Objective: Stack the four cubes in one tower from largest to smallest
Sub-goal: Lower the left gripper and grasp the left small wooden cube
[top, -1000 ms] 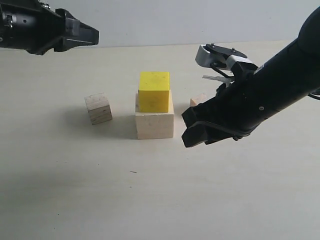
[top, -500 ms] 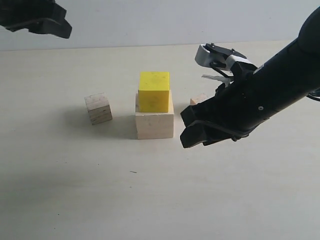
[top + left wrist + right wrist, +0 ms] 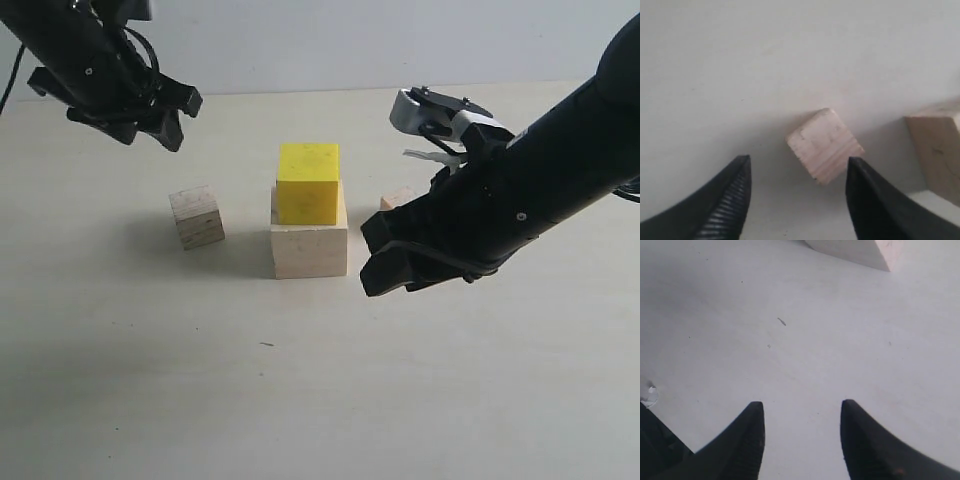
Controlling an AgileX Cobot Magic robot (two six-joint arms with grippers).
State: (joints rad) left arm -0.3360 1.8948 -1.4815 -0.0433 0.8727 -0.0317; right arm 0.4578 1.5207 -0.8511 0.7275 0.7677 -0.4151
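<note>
Tabletop [image 3: 300, 400] comes nearest, pale, with one small dark fleck on it. Above it hangs my right gripper [image 3: 385, 265], jaws part open and holding nothing, just to the right of the stack. That stack stands mid-table: the pale wood cube [image 3: 309, 252] on the surface, the yellow cube [image 3: 307, 190] resting on top of it. To its left, apart, sits the plywood cube [image 3: 197, 217], turned a little askew. The small tan cube [image 3: 397, 199] peeks out behind my right arm, mostly hidden. Farthest back, my left gripper [image 3: 180, 120] hovers above and behind the plywood cube, jaws part open, empty.
</note>
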